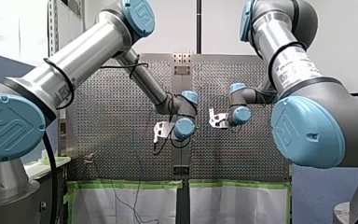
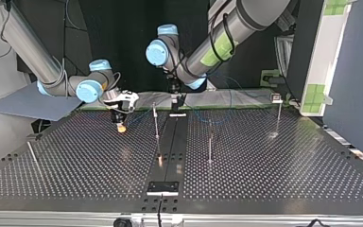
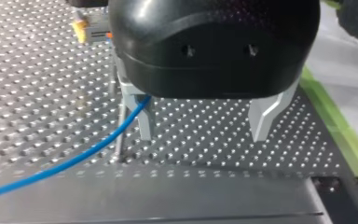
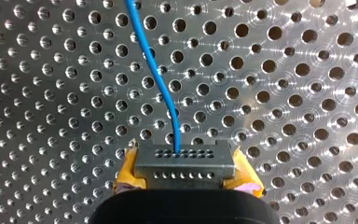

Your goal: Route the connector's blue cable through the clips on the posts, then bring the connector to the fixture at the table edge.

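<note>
- The perforated table (image 2: 274, 165) carries everything. A dark strip (image 2: 172, 137) runs down its middle, from the edge below the arms to the opposite edge.
- My left arm (image 2: 227, 33) and my right arm (image 2: 28, 52) both reach down near the arms' edge of the table.
- The left gripper (image 3: 205, 126) hangs over the strip's end. Its metal fingers (image 3: 145, 123) are spread wide with nothing between them.
- The right gripper (image 4: 185, 170) pinches the connector (image 4: 184, 161) between its yellow pads (image 4: 127, 172), low over the holes and not far from the arms' edge.
- The fixture (image 2: 163, 187) stands on a post at the table's side edge, well apart from the connector.
- Two thin posts (image 2: 156, 125) stand upright towards the middle of the table.
- The blue cable (image 4: 161, 79) leaves the connector's top row of holes.
- Only the left wrist view shows the cable crossing one spread finger, just beside a post; I cannot tell whether they touch.
- Only the top view shows the fixture and all the posts.
</note>
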